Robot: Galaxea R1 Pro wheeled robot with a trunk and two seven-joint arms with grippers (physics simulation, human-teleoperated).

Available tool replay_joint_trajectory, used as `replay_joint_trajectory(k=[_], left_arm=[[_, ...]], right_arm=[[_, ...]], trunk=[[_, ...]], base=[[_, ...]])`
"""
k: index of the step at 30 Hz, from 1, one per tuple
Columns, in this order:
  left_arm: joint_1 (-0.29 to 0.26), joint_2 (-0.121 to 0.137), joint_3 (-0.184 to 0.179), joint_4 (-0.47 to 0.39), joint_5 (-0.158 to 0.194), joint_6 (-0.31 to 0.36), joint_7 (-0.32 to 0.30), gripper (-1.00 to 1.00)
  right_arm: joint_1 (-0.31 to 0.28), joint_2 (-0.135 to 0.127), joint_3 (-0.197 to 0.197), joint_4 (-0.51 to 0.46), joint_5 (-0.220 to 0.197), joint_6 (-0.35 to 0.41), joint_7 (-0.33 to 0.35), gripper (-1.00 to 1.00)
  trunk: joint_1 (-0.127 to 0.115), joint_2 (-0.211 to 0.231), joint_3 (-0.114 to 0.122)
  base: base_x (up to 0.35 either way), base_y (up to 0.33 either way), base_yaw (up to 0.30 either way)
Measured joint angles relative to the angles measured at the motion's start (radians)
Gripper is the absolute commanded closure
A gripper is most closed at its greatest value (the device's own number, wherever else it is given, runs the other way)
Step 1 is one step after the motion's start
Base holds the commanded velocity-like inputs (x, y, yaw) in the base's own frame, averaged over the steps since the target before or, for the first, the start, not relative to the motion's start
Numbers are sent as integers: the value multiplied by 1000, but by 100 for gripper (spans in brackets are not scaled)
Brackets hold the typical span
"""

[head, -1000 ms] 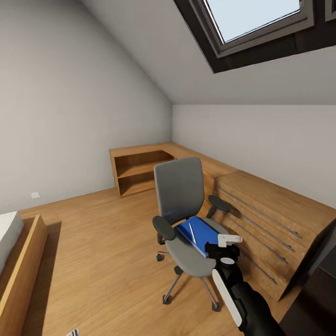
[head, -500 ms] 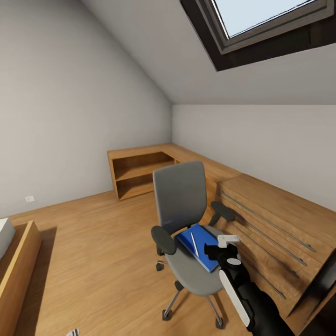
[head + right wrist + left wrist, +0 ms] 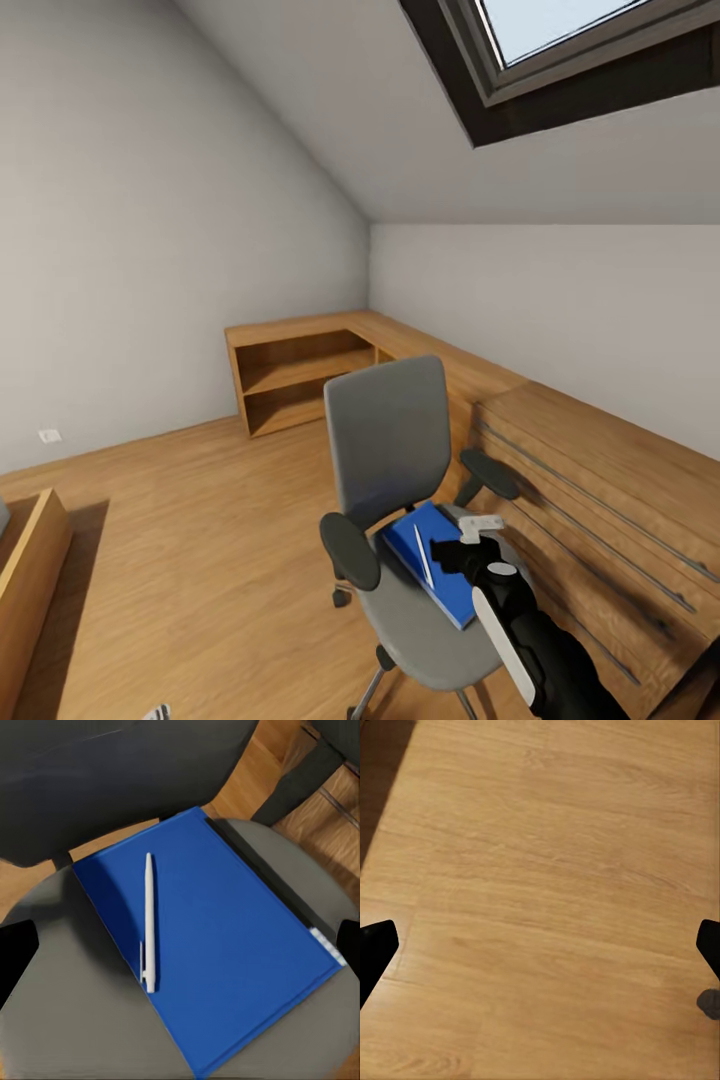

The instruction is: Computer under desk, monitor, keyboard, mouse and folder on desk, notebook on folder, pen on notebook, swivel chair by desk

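Two grippers: both jaws apart, empty.
Left gripper (image 3: 540, 945): over bare wooden floor (image 3: 547, 855).
Swivel chair (image 3: 400, 480): folder (image 3: 225, 945) on seat.
Pen (image 3: 148, 922): at folder's 9 o'clock; likely light, slippery; pinch mid-shaft.
Right gripper (image 3: 180, 945): above folder.

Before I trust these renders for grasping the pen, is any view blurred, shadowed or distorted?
Right wrist view: sharp; the pen casts a thin shadow on the blue folder, whose corner nearest the chair back sits in shade. Head view: wide-angle stretching toward the edges, soft daylight. Left wrist view: slightly soft floor, dark fingers at the edges.
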Motion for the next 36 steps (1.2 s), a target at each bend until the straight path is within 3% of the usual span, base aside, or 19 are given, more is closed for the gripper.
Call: replay_joint_trajectory(k=[6, 17, 31, 36], left_arm=[[0, 0, 0, 0, 0, 0, 0, -100], [0, -2, -1, 0, 0, 0, 0, -100], [0, -2, -1, 0, -1, 0, 0, -100], [0, -2, -1, 0, -2, 0, 0, -100]], right_arm=[[-1, 2, 0, 49, 1, -1, 15, -100], [-21, 7, 0, 238, 0, -49, 16, -100], [-63, 19, 2, 245, -1, -50, -12, -100], [-89, 26, 4, 240, -4, 1, -27, -100]], trunk=[[0, 0, 0], [0, 0, 0], [0, 0, 0], [0, 0, 0]], base=[[20, 0, 0], [1, 0, 0], [0, 0, 0], [0, 0, 0]])
